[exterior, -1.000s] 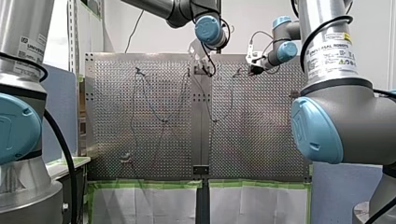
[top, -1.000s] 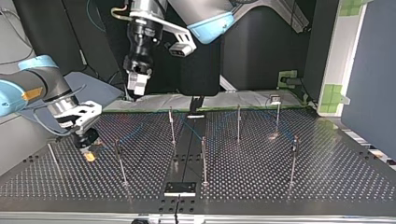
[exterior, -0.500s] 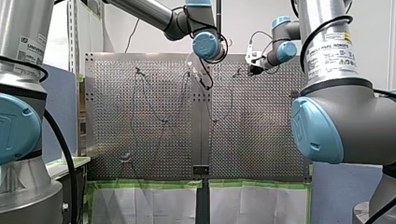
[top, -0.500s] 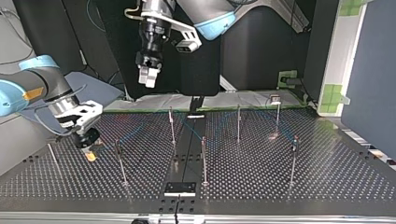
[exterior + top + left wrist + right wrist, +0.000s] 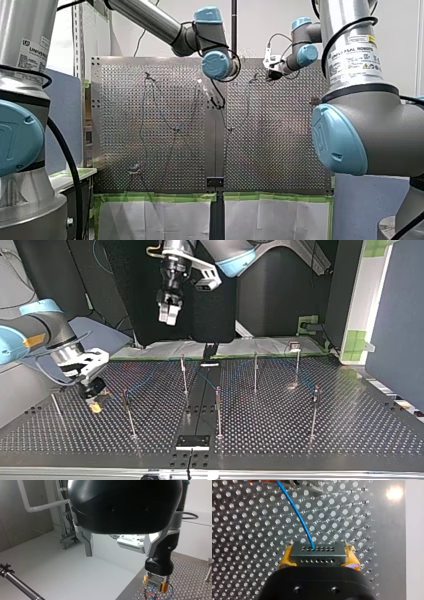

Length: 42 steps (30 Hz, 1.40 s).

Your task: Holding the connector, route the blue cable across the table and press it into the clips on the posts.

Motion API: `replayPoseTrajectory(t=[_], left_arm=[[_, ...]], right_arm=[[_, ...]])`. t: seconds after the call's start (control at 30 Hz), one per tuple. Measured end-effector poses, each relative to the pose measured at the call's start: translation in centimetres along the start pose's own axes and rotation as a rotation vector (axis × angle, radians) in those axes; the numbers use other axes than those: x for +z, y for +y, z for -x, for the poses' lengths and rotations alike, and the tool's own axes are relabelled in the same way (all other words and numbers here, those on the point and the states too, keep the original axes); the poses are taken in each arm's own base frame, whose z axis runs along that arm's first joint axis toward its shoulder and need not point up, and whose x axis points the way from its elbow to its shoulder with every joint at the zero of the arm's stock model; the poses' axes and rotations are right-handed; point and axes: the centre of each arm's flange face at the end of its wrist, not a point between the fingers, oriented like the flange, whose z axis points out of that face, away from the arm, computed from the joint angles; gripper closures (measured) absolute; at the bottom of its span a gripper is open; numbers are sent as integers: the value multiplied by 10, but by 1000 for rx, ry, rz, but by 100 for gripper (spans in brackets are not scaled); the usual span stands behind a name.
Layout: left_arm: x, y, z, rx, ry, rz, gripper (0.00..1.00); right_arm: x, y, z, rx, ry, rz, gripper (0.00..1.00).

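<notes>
Left gripper (image 5: pixel 167 315) had risen and shifted toward top view's right, fingers apart, right gripper (image 5: pixel 93 396) clamped on connector (image 5: pixel 317 553) low over perforated table (image 5: pixel 300 440), blue cable (image 5: pixel 295 511) ran from it.

Silver-grey arms (image 5: pixel 145 17) bear light-blue joint caps (image 5: pixel 216 65), black cables (image 5: pixel 79 215) and labels (image 5: pixel 357 57).

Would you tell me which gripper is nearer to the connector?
Right. My right gripper is shut on the connector at the table; my left gripper hangs open, high above the table.
</notes>
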Motion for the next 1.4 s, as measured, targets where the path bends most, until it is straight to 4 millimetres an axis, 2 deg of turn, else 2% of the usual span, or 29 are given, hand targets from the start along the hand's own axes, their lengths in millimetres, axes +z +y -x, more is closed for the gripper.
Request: replayPoseTrajectory(t=[0.6,0.9,1.13,1.4], left_arm=[[-27,48,-30,5,-9,12,0],[-29,86,-36,17,-34,50,0],[-28,125,-38,31,-68,100,0],[-47,145,-46,43,-58,112,0]], right_arm=[[-1,9,-1,1,6,48,100],[-2,14,-2,1,10,72,100],[-2,15,-3,1,11,76,100],[-2,17,-3,1,12,84,100]])
